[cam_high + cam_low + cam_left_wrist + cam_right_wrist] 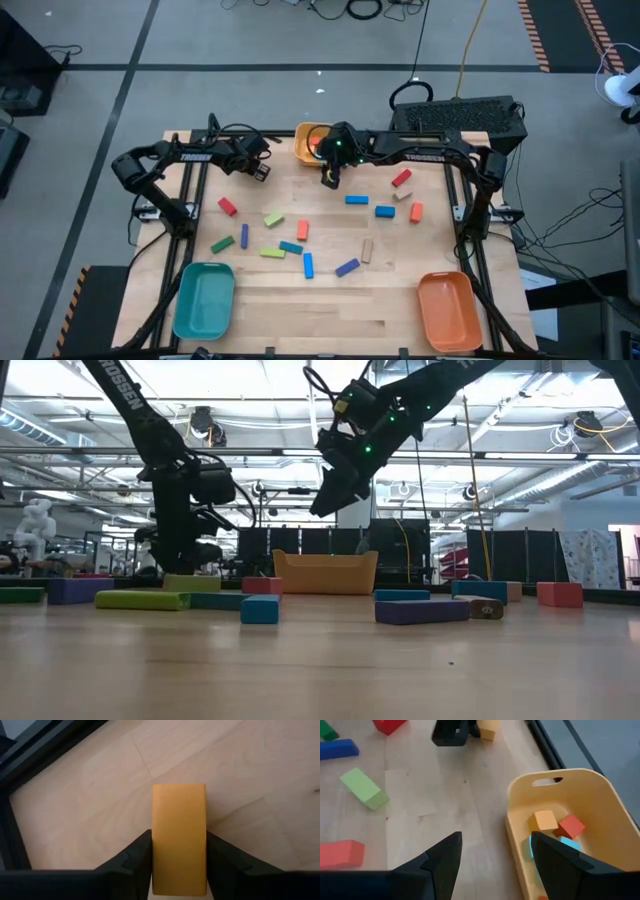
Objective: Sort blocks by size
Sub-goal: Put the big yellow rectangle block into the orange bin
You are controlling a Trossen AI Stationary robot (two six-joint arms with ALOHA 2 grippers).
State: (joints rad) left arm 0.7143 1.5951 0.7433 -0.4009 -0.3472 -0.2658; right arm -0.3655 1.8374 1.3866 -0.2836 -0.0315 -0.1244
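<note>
The left gripper [178,870] is clamping an orange block [179,837] between its two dark fingers [132,860]; in the left wrist view the block is filling the gap between them and standing out over bare wood. In the high view this gripper [261,172] is sitting at the upper left of the table [330,300], close to the back edge, though the block itself is too small to make out there.

The right gripper [492,857] is hanging with its jaws spread apart and nothing between them, over the near rim of the yellow tray [580,785], which is holding an orange cube [543,820], a red cube [570,826] and what looks like a light blue piece [565,843]. In the high view that gripper [330,178] is showing at upper centre, just beside the tray [302,148].

The rest of the blocks are lying scattered across the middle of the high view: a red one [227,207] at centre left, a light green one [274,218], a long blue bar [308,265], a purple bar [347,267] and a tan one [367,250]. A teal tray [203,299] is sitting at lower left and an orange tray [449,310] at lower right
</note>
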